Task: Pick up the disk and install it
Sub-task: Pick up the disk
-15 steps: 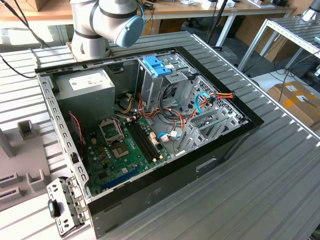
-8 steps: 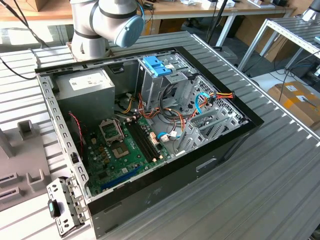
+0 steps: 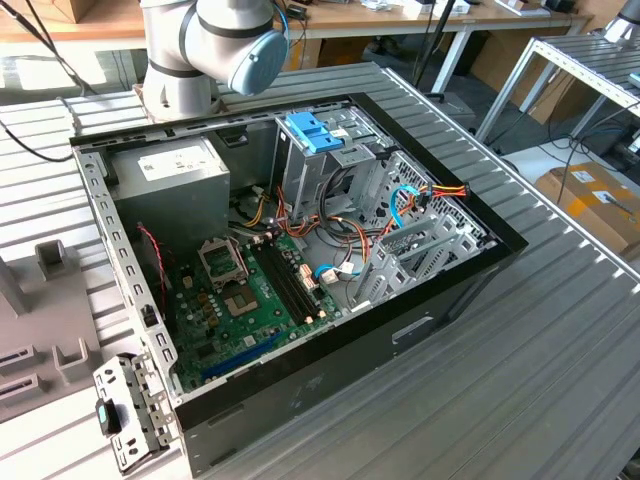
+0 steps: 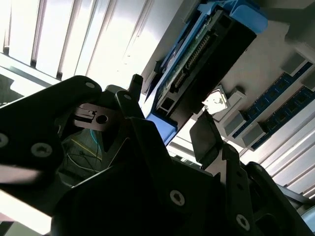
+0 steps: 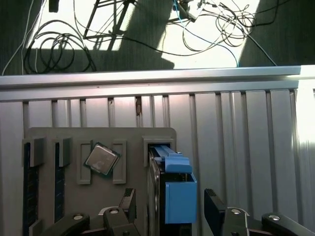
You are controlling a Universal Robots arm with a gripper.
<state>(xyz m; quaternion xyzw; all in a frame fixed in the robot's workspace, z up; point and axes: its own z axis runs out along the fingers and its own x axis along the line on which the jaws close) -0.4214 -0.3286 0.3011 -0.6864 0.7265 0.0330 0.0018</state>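
The gripper [image 5: 171,200], fingers [image 5: 215,205] spread (neither touching it), straddled the disk [image 5: 178,169] standing on edge in its grey holder [image 5: 98,135].

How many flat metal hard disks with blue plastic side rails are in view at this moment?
1. The disk stands on edge in the grey holder block, between the fingers of the open gripper. More may be hidden inside the black computer case.

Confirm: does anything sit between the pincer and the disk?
Nothing visible does. In the first wrist view the open pincer straddles the disk, which stands on edge in the grey holder, with a gap on each side. The chip rests apart in its own recess.
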